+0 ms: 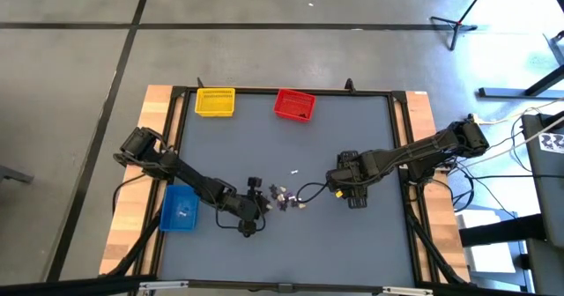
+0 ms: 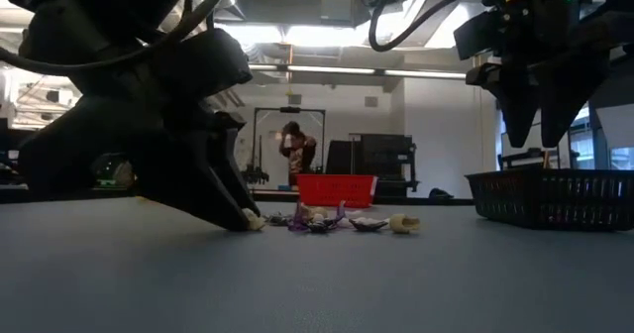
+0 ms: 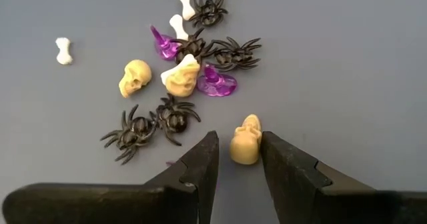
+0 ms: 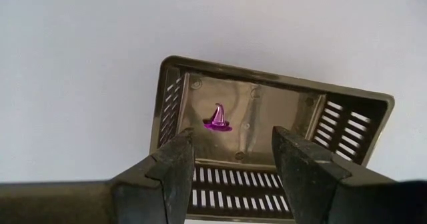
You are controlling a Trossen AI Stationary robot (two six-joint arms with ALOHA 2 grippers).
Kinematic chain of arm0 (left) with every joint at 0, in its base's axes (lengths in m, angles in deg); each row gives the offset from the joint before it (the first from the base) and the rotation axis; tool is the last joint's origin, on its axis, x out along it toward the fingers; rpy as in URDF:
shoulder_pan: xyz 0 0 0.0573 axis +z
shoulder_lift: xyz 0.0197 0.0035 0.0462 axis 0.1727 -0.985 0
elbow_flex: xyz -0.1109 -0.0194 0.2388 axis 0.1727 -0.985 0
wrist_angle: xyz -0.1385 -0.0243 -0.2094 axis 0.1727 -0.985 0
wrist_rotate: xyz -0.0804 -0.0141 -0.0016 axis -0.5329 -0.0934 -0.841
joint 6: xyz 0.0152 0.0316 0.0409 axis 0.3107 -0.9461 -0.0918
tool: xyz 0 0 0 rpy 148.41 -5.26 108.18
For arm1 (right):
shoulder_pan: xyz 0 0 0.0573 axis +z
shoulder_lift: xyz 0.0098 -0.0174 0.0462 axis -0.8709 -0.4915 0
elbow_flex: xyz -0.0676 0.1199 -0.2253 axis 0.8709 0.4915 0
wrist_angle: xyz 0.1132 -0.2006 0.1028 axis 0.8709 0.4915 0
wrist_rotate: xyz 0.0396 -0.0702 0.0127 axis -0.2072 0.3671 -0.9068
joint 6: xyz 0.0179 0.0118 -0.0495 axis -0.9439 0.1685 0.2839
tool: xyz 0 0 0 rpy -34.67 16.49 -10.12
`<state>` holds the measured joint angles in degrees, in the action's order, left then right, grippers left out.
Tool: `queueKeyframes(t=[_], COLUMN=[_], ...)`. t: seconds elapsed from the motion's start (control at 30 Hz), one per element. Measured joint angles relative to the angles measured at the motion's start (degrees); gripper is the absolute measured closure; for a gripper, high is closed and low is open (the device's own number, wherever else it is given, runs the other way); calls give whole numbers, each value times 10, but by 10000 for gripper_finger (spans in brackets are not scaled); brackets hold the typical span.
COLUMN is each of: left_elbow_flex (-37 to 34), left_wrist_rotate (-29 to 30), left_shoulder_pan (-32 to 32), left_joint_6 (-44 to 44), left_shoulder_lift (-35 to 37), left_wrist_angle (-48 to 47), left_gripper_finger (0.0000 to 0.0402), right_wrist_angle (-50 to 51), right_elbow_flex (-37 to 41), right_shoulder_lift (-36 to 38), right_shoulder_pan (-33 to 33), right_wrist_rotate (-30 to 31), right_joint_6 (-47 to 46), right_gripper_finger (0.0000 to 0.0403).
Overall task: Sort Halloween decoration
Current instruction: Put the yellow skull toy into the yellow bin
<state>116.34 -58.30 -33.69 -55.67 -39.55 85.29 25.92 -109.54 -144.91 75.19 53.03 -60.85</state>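
Just now a tan skull (image 3: 245, 139) sits between the left gripper's (image 3: 239, 159) open fingers.

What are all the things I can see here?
table: one, grey, under everything
yellow bin: one, far edge
red bin: one, far edge, beside yellow
blue bin: one, left side
black bin: one, under the right arm
tan skulls: about four, central pile
black spiders: about five, pile
white bones: at least three, pile
purple hats: three; two in the pile, one in the black bin
person: one, room behind
left gripper: dark, jaws open astride one skull
right gripper: dark, jaws open above the black bin
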Motion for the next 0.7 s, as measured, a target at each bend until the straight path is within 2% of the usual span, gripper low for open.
queueKeyframes(t=[0.4,0.7], left_elbow_flex=[-1,-1], left_wrist_rotate=[-1,-2], left_shoulder_pan=[0,0], left_joint_6=[6,6], left_shoulder_lift=[-1,-1], left_wrist_angle=[8,10], left_gripper_finger=[290,334], right_wrist_angle=[0,0], right_elbow_flex=[0,0], right_shoulder_lift=[0,0], right_shoulder_pan=[0,0], right_wrist_rotate=[0,0], right_joint_6=[0,0], right_gripper_finger=[205,205])
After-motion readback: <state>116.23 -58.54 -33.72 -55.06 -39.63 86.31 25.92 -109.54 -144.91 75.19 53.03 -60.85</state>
